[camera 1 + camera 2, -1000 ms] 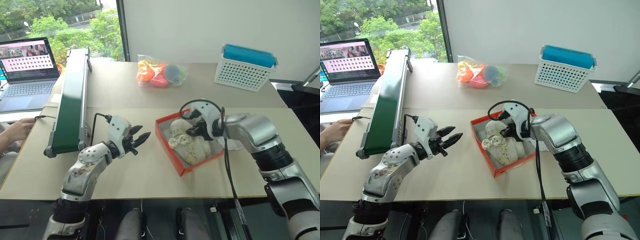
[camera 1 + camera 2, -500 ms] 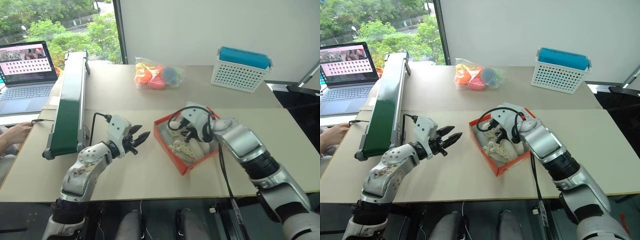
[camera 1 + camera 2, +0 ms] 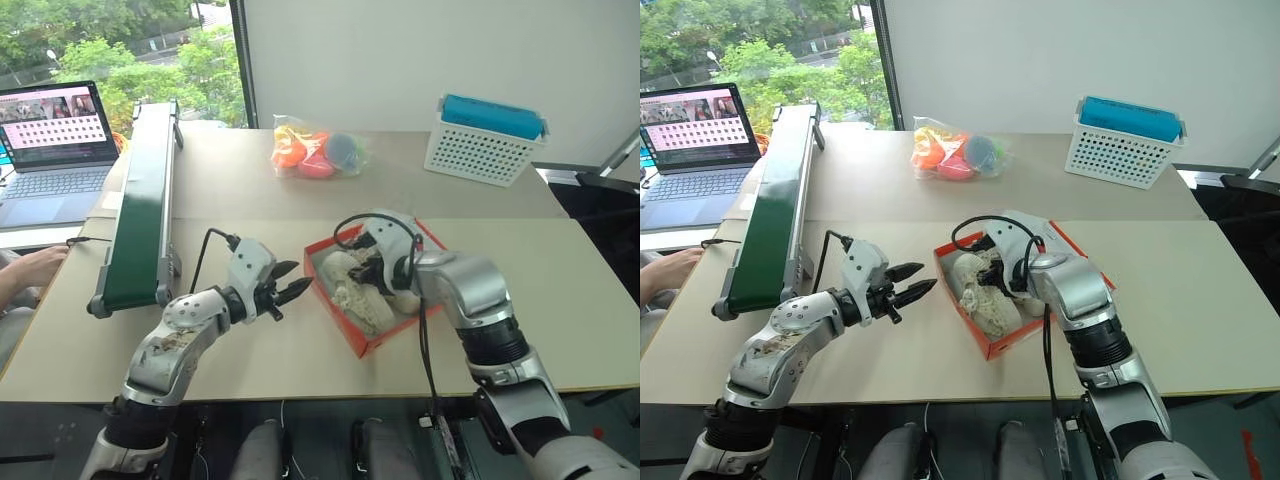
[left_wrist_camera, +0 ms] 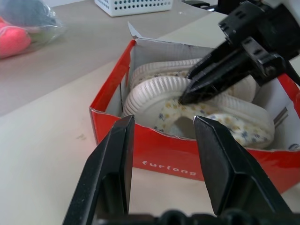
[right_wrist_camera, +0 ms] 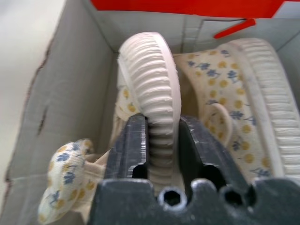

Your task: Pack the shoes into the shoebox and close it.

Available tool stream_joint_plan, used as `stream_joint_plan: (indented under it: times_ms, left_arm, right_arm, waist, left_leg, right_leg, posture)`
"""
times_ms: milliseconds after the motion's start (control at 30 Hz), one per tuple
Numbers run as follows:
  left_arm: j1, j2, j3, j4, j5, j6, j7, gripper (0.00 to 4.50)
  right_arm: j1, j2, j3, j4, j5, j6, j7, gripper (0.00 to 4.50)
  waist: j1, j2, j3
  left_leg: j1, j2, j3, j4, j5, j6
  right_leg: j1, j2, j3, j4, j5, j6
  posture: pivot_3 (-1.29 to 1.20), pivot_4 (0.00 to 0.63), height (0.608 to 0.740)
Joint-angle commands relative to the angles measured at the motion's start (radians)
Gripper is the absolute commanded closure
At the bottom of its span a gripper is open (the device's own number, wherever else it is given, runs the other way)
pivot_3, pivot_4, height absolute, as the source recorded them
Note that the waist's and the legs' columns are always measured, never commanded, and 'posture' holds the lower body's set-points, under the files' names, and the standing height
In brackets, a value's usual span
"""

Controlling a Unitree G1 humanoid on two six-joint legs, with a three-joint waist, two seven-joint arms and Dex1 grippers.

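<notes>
The right pincer (image 5: pixel 158 150) reaches into the open shoebox (image 3: pixel 352 325) on the bench (image 3: pixel 300 200) and straddles the ribbed sole edge of one shoe (image 5: pixel 150 84), its fingers (image 5: pixel 132 145) touching both sides; how firmly it grips cannot be told. The second shoe (image 5: pixel 243 103) lies just beside it, also inside the box. The step in hand appears to be seating this shoe flat. Doing that well likely means pressing it down alongside its mate before letting go, so nothing rises above the walls when the lid comes over. The left pincer (image 4: pixel 161 154) hovers released and empty just outside the box's near wall, close enough to steady it. Farther beyond the pincers sit a toy bag (image 3: pixel 318 148) and a white basket (image 3: pixel 485 138); a green conveyor (image 3: pixel 140 210) and a laptop (image 3: pixel 50 150) stand well apart to the left. The shoe's floral bow (image 5: pixel 70 180) bunched against the box wall could snag.
</notes>
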Motion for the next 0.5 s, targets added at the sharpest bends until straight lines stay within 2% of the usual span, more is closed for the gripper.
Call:
stream_joint_plan:
  times_ms: [33, 100, 167, 333, 500]
  left_arm:
    - [-0.02, 0.001, -0.001, -0.02, 0.006, -0.031, -0.01, 2.34]
    - [-0.021, 0.0, -0.003, -0.018, 0.008, -0.034, -0.013, 2.34]
    - [-0.019, 0.001, -0.006, -0.015, 0.009, -0.038, -0.02, 2.34]
    - [-0.017, 0.007, -0.006, -0.011, 0.006, -0.046, -0.044, 2.34]
    - [-0.007, 0.016, -0.004, -0.003, 0.008, -0.074, -0.076, 2.34]
  right_arm:
    - [0.031, 0.007, -0.045, 0.014, 0.015, 0.027, -0.015, 1.67]
    - [0.025, -0.002, -0.033, -0.013, 0.017, 0.031, -0.012, 0.99]
    - [0.006, 0.012, -0.091, -0.082, 0.064, 0.069, 0.004, 0.41]
    - [-0.085, -0.028, -0.241, -0.229, 0.164, 0.163, 0.039, 0.41]
    - [-0.19, -0.113, -0.417, -0.342, 0.294, 0.275, 0.113, 0.41]
  waist:
    - [0.003, 0.0, 0.0]
    - [0.003, 0.0, 0.0]
    - [0.003, 0.001, 0.001]
    - [0.004, 0.003, 0.002]
    - [0.006, 0.003, 0.003]
  left_leg:
    - [0.0, 0.0, 0.0, 0.0, 0.0, 0.0]
    - [0.0, 0.0, 0.0, 0.0, 0.0, 0.0]
    - [-0.001, 0.0, 0.0, 0.0, 0.0, 0.0]
    - [-0.006, 0.0, 0.0, 0.0, 0.0, 0.0]
    - [-0.006, 0.0, 0.0, 0.0, 0.0, 0.001]
  right_leg:
    - [0.0, 0.0, 0.0, 0.0, 0.0, 0.0]
    - [0.0, 0.0, 0.0, 0.0, 0.0, 0.0]
    - [-0.001, 0.0, 0.0, 0.0, 0.0, 0.0]
    - [-0.005, 0.0, 0.0, 0.0, 0.0, 0.0]
    - [-0.006, 0.0, 0.0, 0.0, 0.0, 0.0]
  posture:
    - [0.0, 0.15, 0.699]
    - [0.0, 0.15, 0.699]
    - [0.0, 0.15, 0.699]
    - [0.0, 0.15, 0.699]
    - [0.0, 0.15, 0.699]
